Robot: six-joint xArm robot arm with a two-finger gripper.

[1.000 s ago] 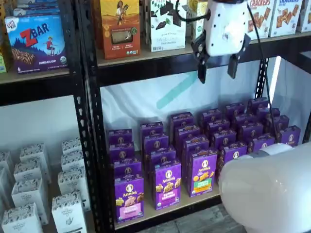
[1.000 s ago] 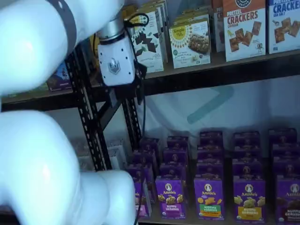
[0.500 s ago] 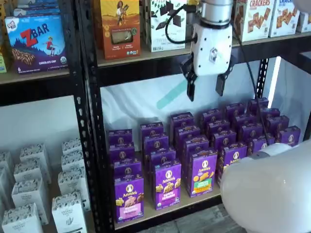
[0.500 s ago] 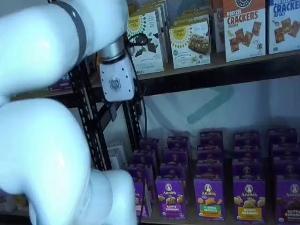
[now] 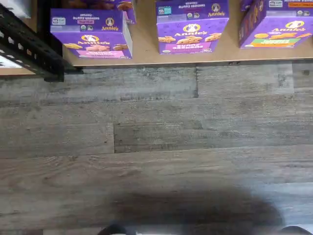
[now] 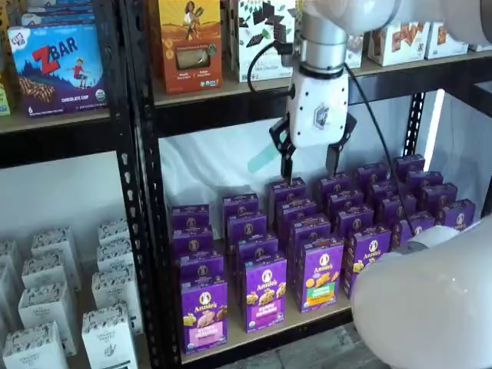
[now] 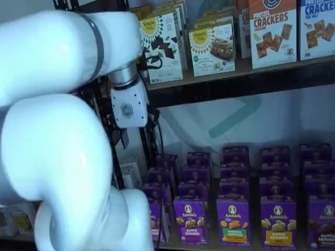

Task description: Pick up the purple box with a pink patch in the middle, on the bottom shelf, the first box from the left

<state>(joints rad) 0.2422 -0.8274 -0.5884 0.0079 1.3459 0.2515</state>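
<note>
The purple box point(image 6: 204, 314) with a pink patch stands upright at the front left corner of the bottom shelf point(image 6: 257, 333). In the wrist view the same purple box point(image 5: 93, 35) shows from above, near the edge of the bottom shelf point(image 5: 146, 51). In a shelf view the arm half hides the purple box point(image 7: 156, 222). My gripper point(image 6: 310, 174) hangs open, with a plain gap between its black fingers and nothing in them. It is above the floor in front of the shelf, well up and to the right of the target. Its white body point(image 7: 128, 109) shows side-on in a shelf view.
Rows of other purple boxes point(image 6: 319, 273) fill the bottom shelf to the right of and behind the target. A black rack upright point(image 6: 142, 192) stands just left of it. White boxes point(image 6: 54, 300) sit in the neighbouring bay. My white arm point(image 7: 52, 157) blocks much of one view. Grey wood floor point(image 5: 156, 147) lies below.
The gripper has come down and to the left, from in front of the upper shelf to lower down, still over the floor in front of the shelf. It has stayed open.
</note>
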